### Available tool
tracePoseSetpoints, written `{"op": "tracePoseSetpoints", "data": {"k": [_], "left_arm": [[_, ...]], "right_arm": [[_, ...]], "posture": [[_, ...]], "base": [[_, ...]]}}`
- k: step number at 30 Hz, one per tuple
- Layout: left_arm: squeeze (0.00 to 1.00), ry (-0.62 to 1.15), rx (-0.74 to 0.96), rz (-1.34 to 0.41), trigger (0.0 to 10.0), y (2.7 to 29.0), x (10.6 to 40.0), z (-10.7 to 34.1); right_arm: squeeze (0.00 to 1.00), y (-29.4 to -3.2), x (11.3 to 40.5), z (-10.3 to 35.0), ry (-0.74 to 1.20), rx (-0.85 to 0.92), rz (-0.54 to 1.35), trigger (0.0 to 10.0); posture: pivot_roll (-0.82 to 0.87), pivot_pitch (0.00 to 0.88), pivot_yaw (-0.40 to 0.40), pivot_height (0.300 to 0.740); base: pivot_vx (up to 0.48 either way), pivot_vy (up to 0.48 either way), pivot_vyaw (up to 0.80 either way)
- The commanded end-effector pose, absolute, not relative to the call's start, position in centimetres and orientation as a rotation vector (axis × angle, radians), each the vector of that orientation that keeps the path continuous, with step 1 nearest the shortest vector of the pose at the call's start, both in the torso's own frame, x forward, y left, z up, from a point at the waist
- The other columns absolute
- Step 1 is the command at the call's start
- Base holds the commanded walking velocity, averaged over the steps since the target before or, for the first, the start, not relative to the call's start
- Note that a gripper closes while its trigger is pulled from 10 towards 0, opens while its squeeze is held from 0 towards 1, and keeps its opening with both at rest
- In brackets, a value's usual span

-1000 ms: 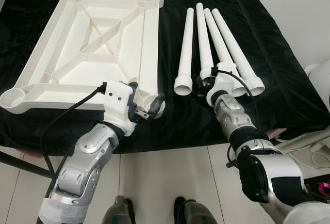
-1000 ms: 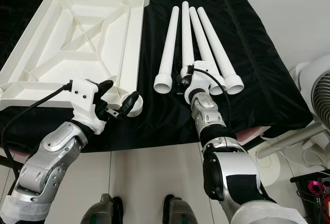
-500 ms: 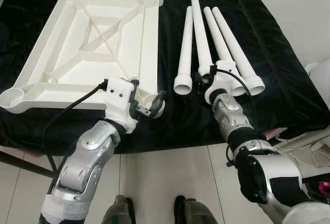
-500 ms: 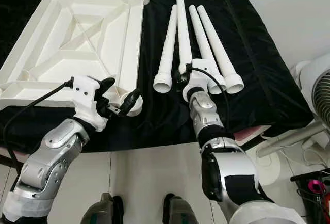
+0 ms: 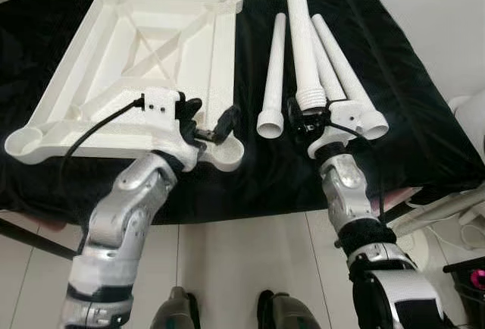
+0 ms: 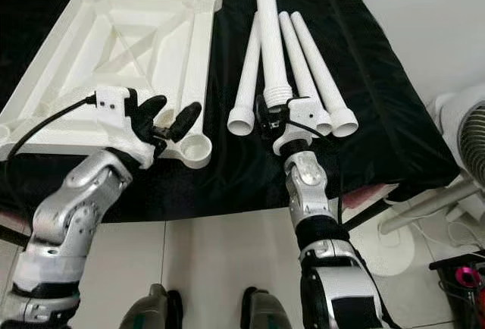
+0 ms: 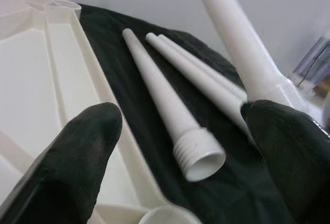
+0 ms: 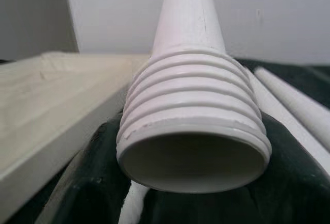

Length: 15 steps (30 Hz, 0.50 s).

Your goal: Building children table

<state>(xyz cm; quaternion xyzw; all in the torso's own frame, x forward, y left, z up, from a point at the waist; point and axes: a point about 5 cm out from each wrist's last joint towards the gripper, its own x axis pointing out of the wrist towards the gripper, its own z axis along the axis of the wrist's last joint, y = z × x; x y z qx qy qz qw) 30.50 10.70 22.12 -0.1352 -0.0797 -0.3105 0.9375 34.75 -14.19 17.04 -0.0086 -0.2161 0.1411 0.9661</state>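
Now right hand (image 5: 307, 119) grips table leg (image 5: 301, 37) by threaded end, left hand (image 5: 206, 124) open over tabletop (image 5: 121, 64)

Right before my wrist camera is the threaded open end of a white table leg (image 8: 193, 131), its ridged collar and hollow mouth facing me while the smooth tapered shaft runs away toward twelve o'clock against a pale wall (image 8: 289, 12). The leg sits between my black fingers (image 8: 98, 182), whose dark pads press close beneath and beside the collar. At nine o'clock lies the flat white edge of the tabletop (image 8: 46, 110). At three o'clock two more white legs (image 8: 304, 105) rest on black cloth (image 8: 309, 77).
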Motion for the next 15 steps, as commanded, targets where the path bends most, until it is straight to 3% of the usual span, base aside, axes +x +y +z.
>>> {"op": "tracePoseSetpoints", "data": {"k": [1, 5, 9, 15], "left_arm": [[0.0, -0.172, -0.313, -0.787, 10.0, 10.3, 30.5, 22.6], [0.0, -0.163, -0.376, -0.809, 10.0, 10.4, 31.4, 23.3], [0.0, -0.133, -0.538, -0.948, 10.0, 10.0, 32.6, 25.2], [0.0, -0.112, -0.614, -1.025, 10.0, 9.8, 33.4, 26.1]], "right_arm": [[0.0, -13.7, 34.1, 17.7, -0.494, -0.042, 0.347, 10.0], [0.0, -13.3, 33.7, 17.7, -0.497, -0.055, 0.411, 10.0], [0.0, -11.8, 32.6, 17.8, -0.513, -0.093, 0.56, 10.0], [0.0, -10.8, 32.0, 18.1, -0.531, -0.131, 0.619, 10.0]], "posture": [[0.01, 0.044, 0.003, 0.74], [0.0, 0.032, 0.009, 0.74], [-0.01, 0.015, 0.02, 0.74], [-0.01, 0.001, 0.022, 0.74]], "base": [[0.0, 0.0, 0.0], [0.0, 0.0, 0.0], [0.0, 0.0, 0.0], [0.0, 0.0, 0.0]]}}
